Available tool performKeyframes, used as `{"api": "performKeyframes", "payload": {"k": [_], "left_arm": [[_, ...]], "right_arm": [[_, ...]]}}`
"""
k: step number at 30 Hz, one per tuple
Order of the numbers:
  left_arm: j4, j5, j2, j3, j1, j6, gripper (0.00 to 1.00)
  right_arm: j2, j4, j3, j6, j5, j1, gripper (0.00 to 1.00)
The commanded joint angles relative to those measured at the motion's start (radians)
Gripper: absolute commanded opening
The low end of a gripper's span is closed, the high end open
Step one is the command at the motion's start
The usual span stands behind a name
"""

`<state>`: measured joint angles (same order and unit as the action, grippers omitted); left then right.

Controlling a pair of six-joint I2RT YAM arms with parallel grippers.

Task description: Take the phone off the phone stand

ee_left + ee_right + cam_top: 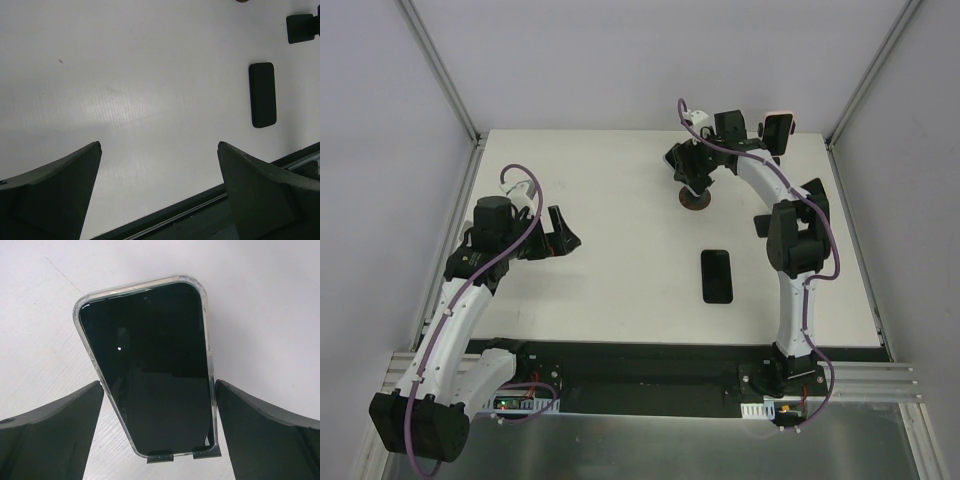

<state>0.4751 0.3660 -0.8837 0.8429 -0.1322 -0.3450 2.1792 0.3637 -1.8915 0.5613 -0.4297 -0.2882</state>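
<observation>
In the right wrist view a black phone (150,370) in a clear case leans upright on a stand, its bottom edge resting in the stand's two small dark lips (182,456). My right gripper (159,384) is open and straddles the phone's lower half, one finger close beside each long edge. In the top view the right gripper (688,170) is at the back centre, above the stand's brown round base (696,201); the phone is hidden under it. My left gripper (565,240) is open and empty over the left of the table, also seen in its wrist view (159,144).
A second black phone (717,276) lies flat on the white table (610,290), right of centre; it also shows in the left wrist view (262,95). A dark object with a pink rim (779,130) sits at the back right. The table's front edge (200,202) is well away from the left fingers.
</observation>
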Motion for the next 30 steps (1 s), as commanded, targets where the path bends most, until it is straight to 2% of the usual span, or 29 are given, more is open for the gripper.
{"api": "performKeyframes", "payload": {"k": [1,9,15,22,30], "left_arm": [[-0.026,0.01,0.002,-0.007,-0.014,-0.014,0.99],[-0.029,0.007,-0.003,-0.022,-0.021,-0.014,0.99],[-0.035,0.008,-0.006,-0.03,-0.026,-0.02,0.99],[-0.05,0.008,-0.009,-0.034,-0.027,-0.017,0.99],[-0.064,-0.005,-0.012,-0.036,-0.027,-0.009,0.99]], "right_arm": [[0.002,0.007,-0.023,0.038,0.022,-0.011,0.96],[-0.002,0.012,-0.003,0.052,0.063,-0.016,0.97],[-0.022,0.012,0.009,0.045,0.069,-0.014,0.83],[-0.084,-0.023,0.038,0.012,0.059,-0.016,0.58],[-0.168,-0.077,0.071,-0.024,0.06,-0.019,0.52]]}}
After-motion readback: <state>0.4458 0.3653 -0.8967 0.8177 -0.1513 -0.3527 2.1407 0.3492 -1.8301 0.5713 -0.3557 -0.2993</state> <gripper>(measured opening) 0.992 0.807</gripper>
